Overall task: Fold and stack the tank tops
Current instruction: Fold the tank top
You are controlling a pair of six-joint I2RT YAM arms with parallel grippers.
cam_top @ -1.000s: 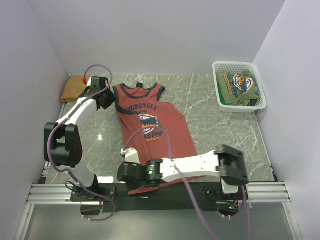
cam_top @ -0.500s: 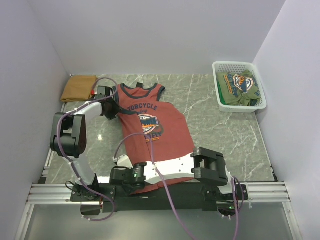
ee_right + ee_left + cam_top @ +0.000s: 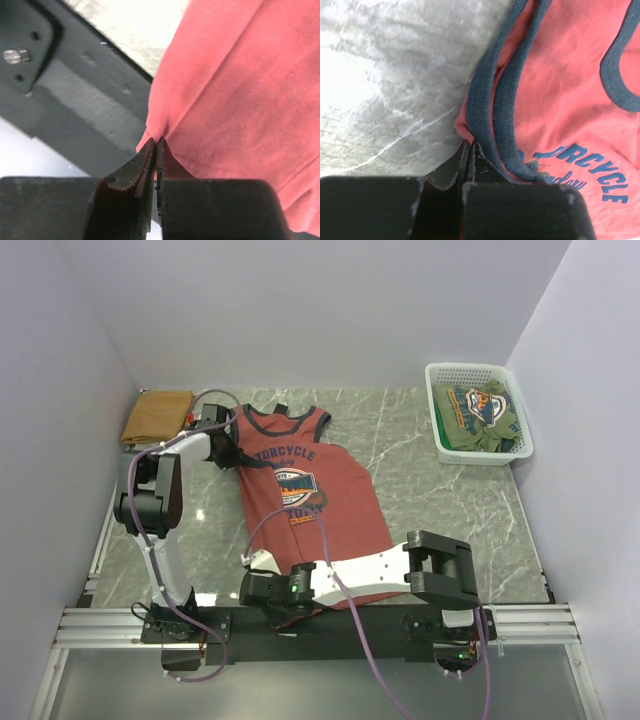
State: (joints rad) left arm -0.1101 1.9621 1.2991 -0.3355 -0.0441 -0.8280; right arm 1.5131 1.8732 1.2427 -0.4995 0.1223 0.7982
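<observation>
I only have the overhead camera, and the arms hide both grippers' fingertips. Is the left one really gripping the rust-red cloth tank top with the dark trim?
Observer: Yes. The left wrist view shows the left gripper shut, its tips pinching the rust-red tank top at its side edge, beside the dark armhole trim.
Operator: And the right gripper?
Observer: The right gripper is shut on the plain hem corner; a small peak of cloth sits between its tips.
Operator: Where is that corner?
Observer: At the near edge of the grey marble table; the black base plate shows right beside it.
</observation>
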